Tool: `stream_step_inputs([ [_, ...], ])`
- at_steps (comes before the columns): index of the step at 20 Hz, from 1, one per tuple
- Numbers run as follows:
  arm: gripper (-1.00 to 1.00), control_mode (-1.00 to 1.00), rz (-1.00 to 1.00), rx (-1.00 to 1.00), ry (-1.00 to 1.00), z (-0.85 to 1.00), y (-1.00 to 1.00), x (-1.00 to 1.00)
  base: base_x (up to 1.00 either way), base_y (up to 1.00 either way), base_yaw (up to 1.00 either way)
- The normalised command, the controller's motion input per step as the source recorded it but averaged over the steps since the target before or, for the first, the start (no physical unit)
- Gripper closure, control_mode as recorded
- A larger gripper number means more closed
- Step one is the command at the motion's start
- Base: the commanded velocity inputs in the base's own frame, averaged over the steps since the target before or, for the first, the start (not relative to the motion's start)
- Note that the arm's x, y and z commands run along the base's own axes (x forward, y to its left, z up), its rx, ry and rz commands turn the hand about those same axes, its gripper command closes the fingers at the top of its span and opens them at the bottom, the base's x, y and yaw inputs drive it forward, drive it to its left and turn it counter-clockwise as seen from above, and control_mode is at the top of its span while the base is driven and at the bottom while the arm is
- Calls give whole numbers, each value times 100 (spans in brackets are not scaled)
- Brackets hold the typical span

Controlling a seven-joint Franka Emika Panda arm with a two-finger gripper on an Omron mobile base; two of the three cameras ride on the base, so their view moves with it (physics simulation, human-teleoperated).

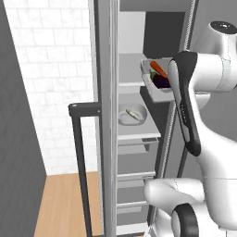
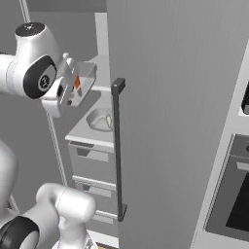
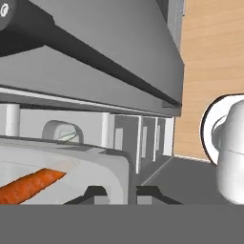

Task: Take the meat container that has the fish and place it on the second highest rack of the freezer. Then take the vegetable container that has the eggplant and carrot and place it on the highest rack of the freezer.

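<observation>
Freezer, tall grey cabinet, door swung open, long dark bar handle on the door; pale shelves above, drawers below. Vegetable container, pale rectangular tray, held tilted in the air at the freezer opening, level with the highest rack and at its front edge, not seen resting on it. Contents: carrot, bright orange, lying beside eggplant, dark purple, both inside the tray. Claw, nearly together and clamped on the near rim of the vegetable container; in the hand view the two dark tips stand either side of the tray wall, carrot just beyond. Meat container, round pale bowl, standing on the second highest rack, with the fish, slim and silvery-green, lying inside. Wood floor beside the freezer door.
</observation>
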Motion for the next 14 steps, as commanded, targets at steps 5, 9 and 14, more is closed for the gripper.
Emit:
stream_step_inputs([
  [5, 100, -100, 0, -8, -1, 2, 27, 100, 0, 0, 0],
  [9, 100, -100, -1, 0, 0, -1, 0, 100, 0, 0, 0],
  [14, 100, -100, 0, 0, 0, -2, 0, 100, 0, 0, 0],
])
